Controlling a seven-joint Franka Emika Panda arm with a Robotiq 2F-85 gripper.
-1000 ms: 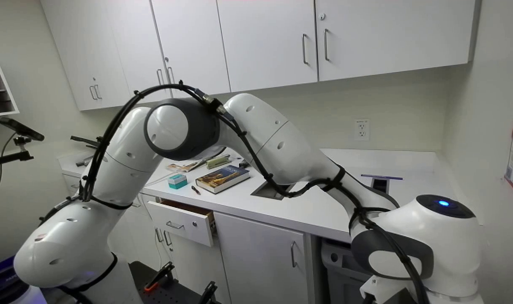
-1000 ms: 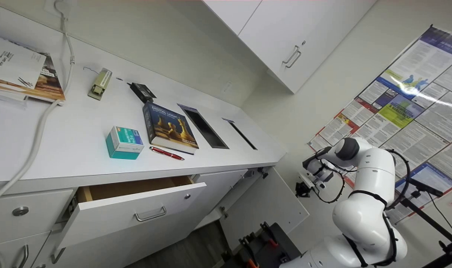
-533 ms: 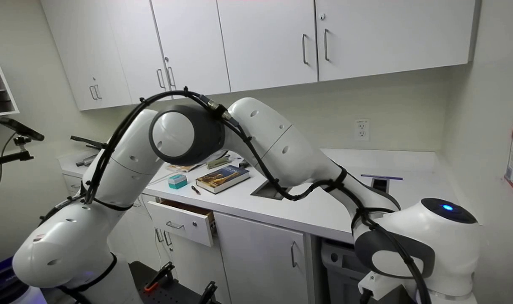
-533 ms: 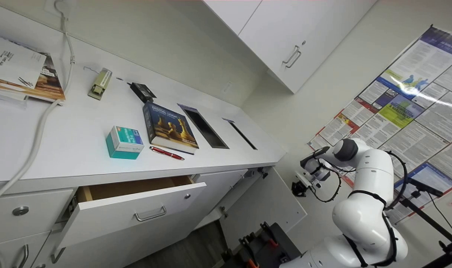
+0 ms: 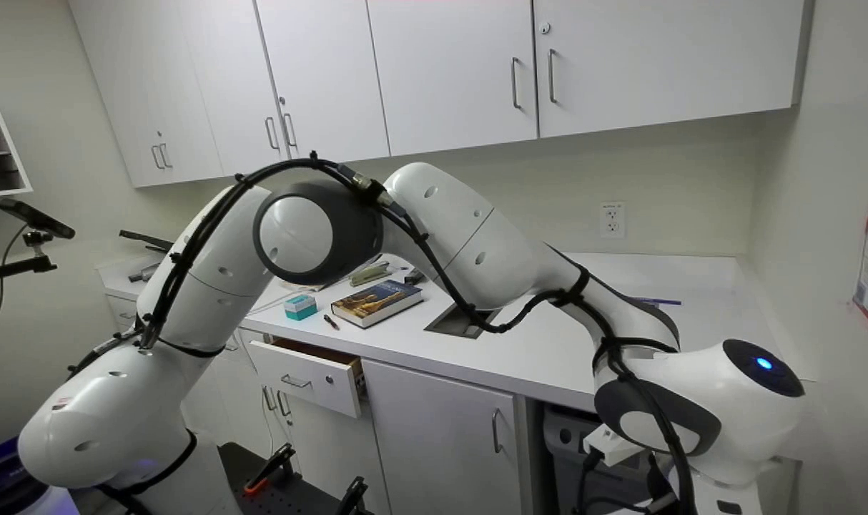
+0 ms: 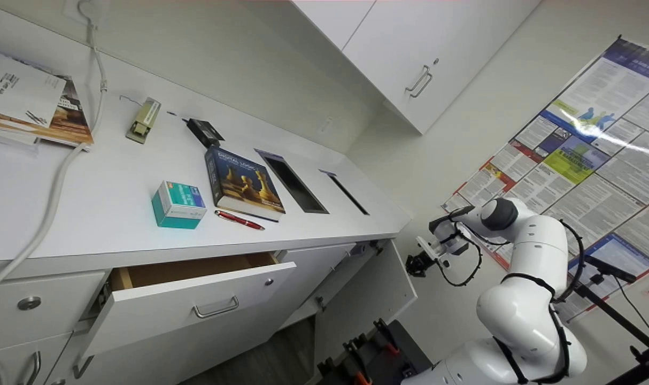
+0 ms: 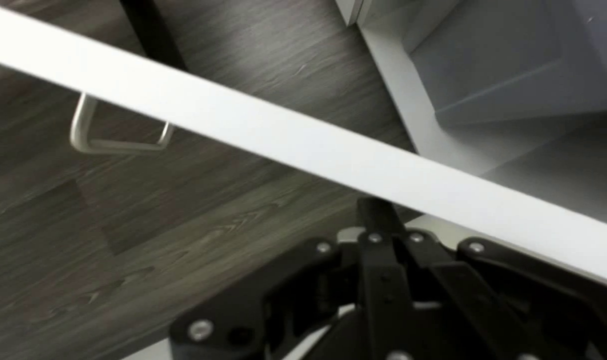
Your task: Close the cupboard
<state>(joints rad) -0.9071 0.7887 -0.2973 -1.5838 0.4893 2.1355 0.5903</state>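
Note:
The low white cupboard (image 6: 351,271) stands open; its plain door (image 6: 364,299) swings out at an angle in an exterior view. A grey bin (image 5: 577,436) shows inside the opening. In the wrist view the door's top edge (image 7: 293,131) runs diagonally, with its metal handle (image 7: 118,146) on the outer side. My gripper (image 7: 381,215) is shut, fingers together, on that same outer side. Its tip meets the door edge in the picture; contact itself is hidden. In an exterior view the gripper (image 6: 413,267) is right beside the door's outer upper part.
A white drawer (image 6: 196,305) stands pulled out left of the cupboard. A dark stand (image 6: 394,342) with black and orange clamps is on the floor side near the door. A book (image 6: 247,184), a teal box (image 6: 179,206) and a red pen (image 6: 239,220) lie on the counter.
My gripper has moved toward the cupboard. The door has swung partly inward with it, its free edge moving left in an exterior view. The drawer has not moved.

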